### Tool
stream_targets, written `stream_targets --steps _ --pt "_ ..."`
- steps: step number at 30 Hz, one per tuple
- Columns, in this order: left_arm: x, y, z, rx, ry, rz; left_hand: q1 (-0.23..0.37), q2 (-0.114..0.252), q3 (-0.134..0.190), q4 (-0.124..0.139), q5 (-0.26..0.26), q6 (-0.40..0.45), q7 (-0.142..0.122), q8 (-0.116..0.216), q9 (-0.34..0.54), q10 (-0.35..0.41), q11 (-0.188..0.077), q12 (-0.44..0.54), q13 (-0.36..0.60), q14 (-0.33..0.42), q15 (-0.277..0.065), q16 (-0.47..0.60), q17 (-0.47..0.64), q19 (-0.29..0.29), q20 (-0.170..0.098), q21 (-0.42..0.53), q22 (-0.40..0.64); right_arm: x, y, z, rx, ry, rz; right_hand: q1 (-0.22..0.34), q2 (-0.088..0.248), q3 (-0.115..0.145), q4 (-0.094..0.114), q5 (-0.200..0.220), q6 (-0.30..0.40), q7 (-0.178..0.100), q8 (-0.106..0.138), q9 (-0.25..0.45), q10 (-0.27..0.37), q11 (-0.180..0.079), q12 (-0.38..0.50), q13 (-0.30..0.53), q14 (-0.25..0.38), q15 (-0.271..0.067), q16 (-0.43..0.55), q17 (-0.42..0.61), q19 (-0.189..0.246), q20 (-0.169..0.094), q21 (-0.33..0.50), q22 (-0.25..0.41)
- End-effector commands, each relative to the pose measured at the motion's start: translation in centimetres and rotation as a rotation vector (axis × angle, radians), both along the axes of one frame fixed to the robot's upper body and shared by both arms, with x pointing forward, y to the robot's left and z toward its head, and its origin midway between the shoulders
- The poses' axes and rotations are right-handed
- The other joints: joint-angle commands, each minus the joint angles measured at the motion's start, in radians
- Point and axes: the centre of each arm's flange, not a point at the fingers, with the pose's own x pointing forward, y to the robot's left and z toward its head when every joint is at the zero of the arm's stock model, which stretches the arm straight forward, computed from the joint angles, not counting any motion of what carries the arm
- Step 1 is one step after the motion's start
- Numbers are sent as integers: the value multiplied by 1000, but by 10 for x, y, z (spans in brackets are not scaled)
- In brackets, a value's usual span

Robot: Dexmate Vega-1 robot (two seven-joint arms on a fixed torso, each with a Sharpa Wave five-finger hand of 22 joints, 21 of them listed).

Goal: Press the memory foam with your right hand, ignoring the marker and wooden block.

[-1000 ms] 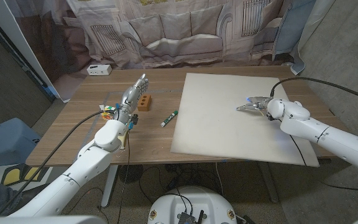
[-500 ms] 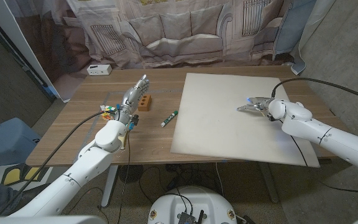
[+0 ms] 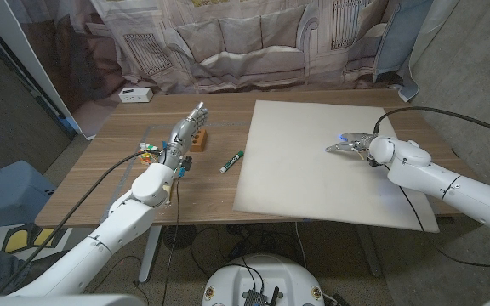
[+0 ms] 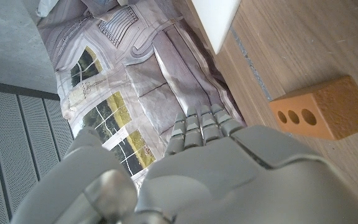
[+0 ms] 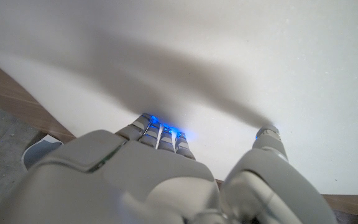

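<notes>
1. While the right hand [image 3: 350,145] touched the memory foam [image 3: 296,170], its fingers [image 3: 337,147] were spread, holding nothing.
2. Left of the foam: marker [image 3: 231,161], wooden block [image 3: 199,139], left hand [image 3: 185,129] with fingers straight, together.

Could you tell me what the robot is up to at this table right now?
The robot's right hand is over the white memory foam, fingers extended toward the sheet's middle; it touches the surface. The left hand holds nothing and is held in the air near the wooden block. A green marker lies between the block and the foam's edge, untouched. A small white box sits at the table's far corner.
</notes>
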Motion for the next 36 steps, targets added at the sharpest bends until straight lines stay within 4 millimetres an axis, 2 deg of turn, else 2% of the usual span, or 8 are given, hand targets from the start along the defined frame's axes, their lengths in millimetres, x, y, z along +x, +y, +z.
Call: stream_targets --steps 1,27,30,34,36 --pt "0 -2 4 9 -7 -6 1 10 3 -7 -3 10 -1 -5 5 10 5 -2 2 7 2 -1 3 0 7 0 4 -6 3 11 2 -59 17 -1 -5 4 5 -1 4 1 -2 2 -6 4 -1 3 -5 -1 0 -1 160 59 -4 16" --pt "10 0 12 5 -7 6 -2 12 1 -10 -4 17 -2 -5 5 13 5 -3 2 3 1 -3 3 -20 -2 -5 5 -16 15 37 15 -194 38 -8 -10 -1 9 -3 3 -6 -8 2 1 0 -4 3 2 -2 -2 1 154 59 -14 17" --pt "10 1 12 0 -8 11 -2 13 1 -10 -4 18 -1 -5 5 12 4 -4 2 -1 -2 -5 3 -23 -13 -6 5 -18 16 39 13 -207 38 -13 -15 -4 10 -3 5 -7 -9 2 6 0 -5 3 4 -2 -3 2 130 60 -26 17" --pt "10 4 14 1 -11 14 -3 13 1 -11 -4 19 -1 -5 5 11 3 -4 2 -4 -3 -6 3 -24 -17 -5 5 -19 19 41 8 -220 42 -17 -18 -7 11 -4 11 -8 -8 2 10 0 -4 3 2 -3 -5 2 119 59 -31 18" --pt "11 4 15 1 -10 12 -3 13 1 -11 -4 20 -1 -5 5 10 3 -5 2 -4 -3 -6 3 -24 -17 -5 5 -20 20 41 8 -222 42 -22 -22 -10 12 -4 13 -8 -9 2 13 0 -6 3 2 -3 -6 3 92 59 -41 18"
